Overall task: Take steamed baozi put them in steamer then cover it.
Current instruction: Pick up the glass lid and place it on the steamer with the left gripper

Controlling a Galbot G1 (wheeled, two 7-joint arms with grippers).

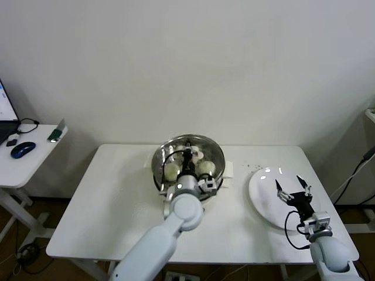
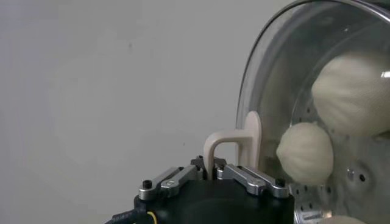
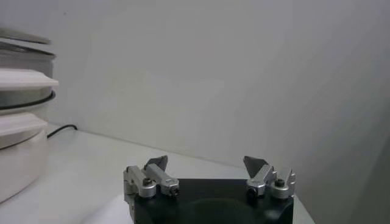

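Observation:
The steamer [image 1: 215, 153] stands at the table's middle back. Cream-white baozi [image 1: 171, 170] lie inside it and show through the clear glass lid [image 1: 176, 149], which sits over the pot. My left gripper [image 1: 188, 168] is shut on the lid's white handle [image 2: 233, 145], over the steamer. In the left wrist view the lid [image 2: 286, 73] fills the right side, with baozi [image 2: 304, 153] behind the glass. I cannot tell whether the lid rests on the rim. My right gripper [image 1: 293, 188] is open and empty over the white plate [image 1: 263, 199]. It also shows in the right wrist view [image 3: 207, 165].
The plate at the table's right is bare. A side table [image 1: 35, 158] at the far left holds a mouse [image 1: 22, 149] and a laptop corner. A black cable [image 1: 351, 175] hangs at the right. The steamer's side shows in the right wrist view [image 3: 21, 97].

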